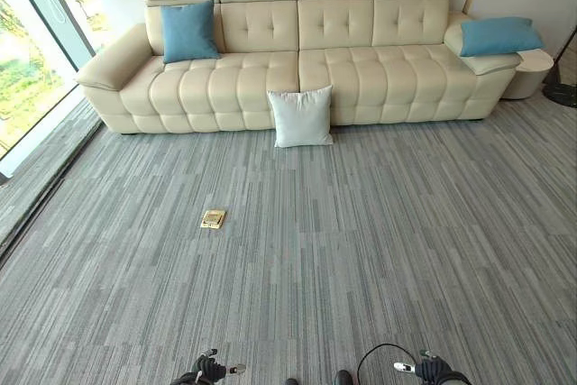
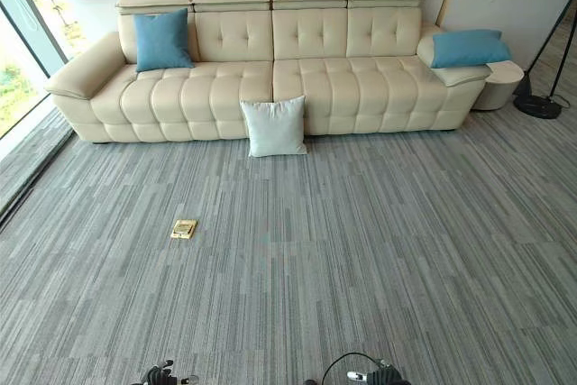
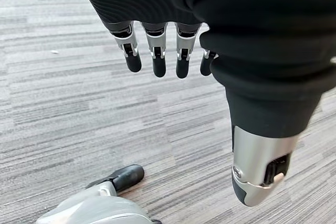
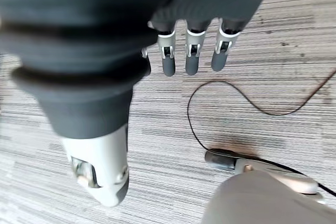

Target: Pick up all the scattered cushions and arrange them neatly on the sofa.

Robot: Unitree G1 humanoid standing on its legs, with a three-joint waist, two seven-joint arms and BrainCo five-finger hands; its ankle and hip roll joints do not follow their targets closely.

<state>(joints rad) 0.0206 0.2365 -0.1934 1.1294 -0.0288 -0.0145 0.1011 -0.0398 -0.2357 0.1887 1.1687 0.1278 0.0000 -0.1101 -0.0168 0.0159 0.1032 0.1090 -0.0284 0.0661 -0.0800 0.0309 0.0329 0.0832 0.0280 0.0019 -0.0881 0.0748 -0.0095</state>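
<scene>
A white cushion (image 1: 302, 117) stands on the carpet, leaning against the front of the cream sofa (image 1: 361, 78) near its middle. One blue cushion (image 1: 189, 32) sits upright on the sofa's left seat. Another blue cushion (image 1: 498, 35) lies on the sofa's right armrest. My left hand (image 3: 157, 51) hangs low over the carpet, far from the sofa, its fingers straight and holding nothing. My right hand (image 4: 191, 51) hangs the same way, open and empty.
A small brass floor plate (image 1: 213, 218) is set in the grey striped carpet between me and the sofa. A floor lamp base (image 2: 538, 106) and a round side table (image 2: 499, 84) stand right of the sofa. A large window (image 1: 27, 51) runs along the left.
</scene>
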